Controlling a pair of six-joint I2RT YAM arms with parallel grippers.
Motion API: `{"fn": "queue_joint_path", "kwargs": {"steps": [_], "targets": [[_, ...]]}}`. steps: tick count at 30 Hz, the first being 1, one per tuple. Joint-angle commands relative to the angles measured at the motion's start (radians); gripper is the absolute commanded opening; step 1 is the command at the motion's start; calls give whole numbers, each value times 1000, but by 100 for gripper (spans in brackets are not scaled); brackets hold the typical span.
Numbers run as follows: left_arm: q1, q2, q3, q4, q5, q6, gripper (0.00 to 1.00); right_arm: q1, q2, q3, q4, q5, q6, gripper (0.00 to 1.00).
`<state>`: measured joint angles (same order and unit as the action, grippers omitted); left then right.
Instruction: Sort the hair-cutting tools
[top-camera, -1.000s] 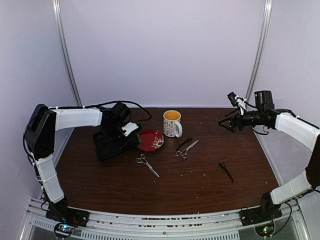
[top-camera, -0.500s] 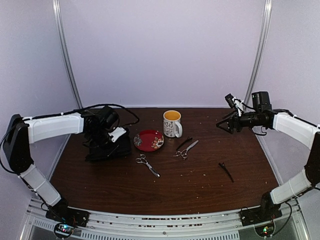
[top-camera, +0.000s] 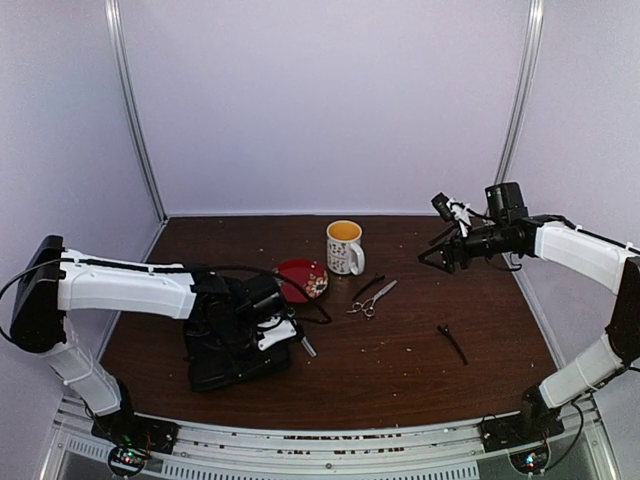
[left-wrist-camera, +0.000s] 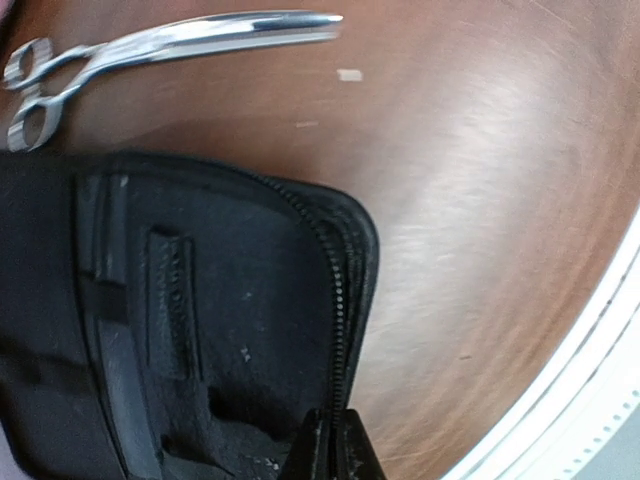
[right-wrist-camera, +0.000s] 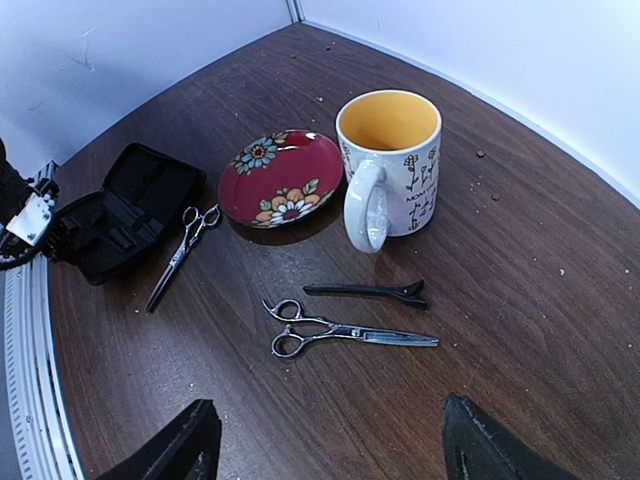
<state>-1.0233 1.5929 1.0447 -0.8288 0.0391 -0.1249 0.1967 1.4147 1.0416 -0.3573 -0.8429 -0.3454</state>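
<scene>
Left claw (left-wrist-camera: 330, 448): its tips were pressed together on the zip edge of the black zip case (left-wrist-camera: 200, 320), low over the near-left part of the table (top-camera: 400, 385).
Right claw (right-wrist-camera: 330, 452): its fingers stood wide apart and held nothing, raised above the far-right side of the table.
First scissors (right-wrist-camera: 178, 258): they lay flat just beside the open case, with the rings toward the red saucer (right-wrist-camera: 280, 180) and the closed blades pointing away toward the near edge. In the top view the left arm hid all but the blade tip.
Second scissors (top-camera: 372, 300): they lay flat near the middle of the table. The long axis ran diagonally, rings toward the near left and blades toward the far right.
First clip (top-camera: 367, 288): a thin black stick lay just beside the second scissors on the mug's side, roughly parallel to them.
Second clip (top-camera: 452, 342): it lay alone on the right, well apart from the rest, slanting from far left to near right.
Mug (top-camera: 345, 247): it stood upright behind the scissors and beside the saucer.
Edges and room: the case sat close to the white rail (left-wrist-camera: 590, 380) at the near edge. Bare wood stretched from the second scissors to the near edge, and around the second clip.
</scene>
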Motion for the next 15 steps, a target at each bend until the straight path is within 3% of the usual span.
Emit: {"fn": "queue_joint_path", "kwargs": {"steps": [1, 10, 15], "targets": [[-44, 37, -8, 80, 72, -15, 0, 16, 7, 28, -18, 24, -18, 78], [-83, 73, -25, 144, 93, 24, 2, 44, -5, 28, -17, 57, -6, 77], [-84, 13, 14, 116, -35, 1, 29, 111, -26, 47, -23, 151, 16, 77]]}}
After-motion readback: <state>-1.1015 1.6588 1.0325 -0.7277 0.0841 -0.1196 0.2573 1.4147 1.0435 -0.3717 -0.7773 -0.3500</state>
